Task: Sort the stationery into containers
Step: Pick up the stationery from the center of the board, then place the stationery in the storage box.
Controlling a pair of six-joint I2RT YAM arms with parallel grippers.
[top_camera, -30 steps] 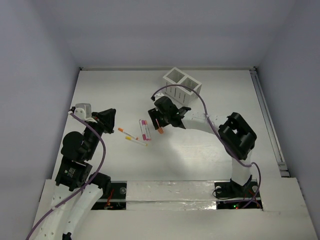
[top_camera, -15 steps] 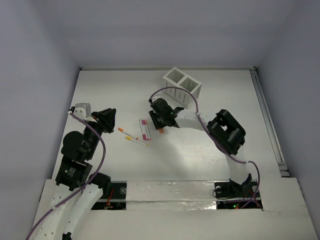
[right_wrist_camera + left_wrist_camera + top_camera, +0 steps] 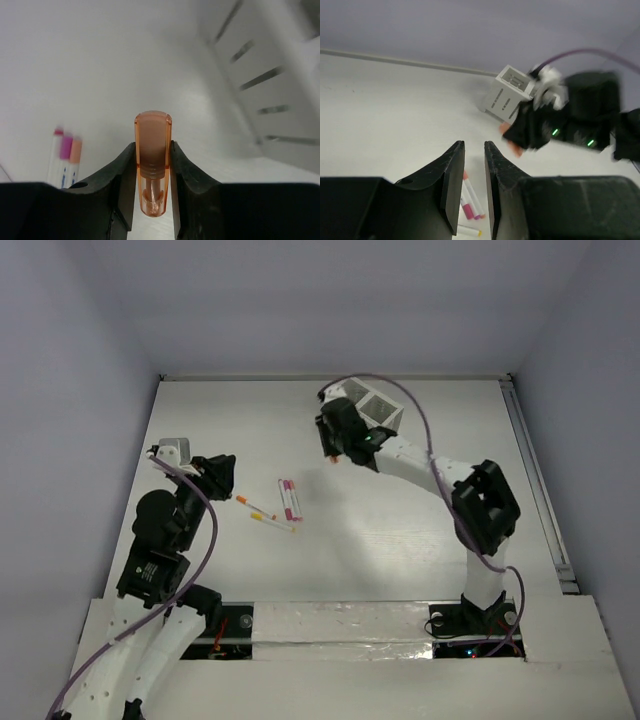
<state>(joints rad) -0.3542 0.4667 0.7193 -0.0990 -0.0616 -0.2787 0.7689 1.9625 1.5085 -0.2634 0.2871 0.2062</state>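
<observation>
Even diffuse light; white table point(image 3: 420, 540) bright, faint soft shadows. Left wrist view: right gripper point(image 3: 513, 139) smeared at centre right. Right wrist view: orange stick point(image 3: 152, 160) sharp; pens point(image 3: 65, 161) lower left and box point(image 3: 272, 90) upper right soft.

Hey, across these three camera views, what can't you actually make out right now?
Top view: the right arm covers part of the white box; contents too small to tell, and the orange stick in the right fingers barely shows.
Right wrist view: the pens are blurred and cut off by a finger; count unclear.
Left wrist view: the right fingers are motion-blurred; the left fingers hide part of the pens.
</observation>
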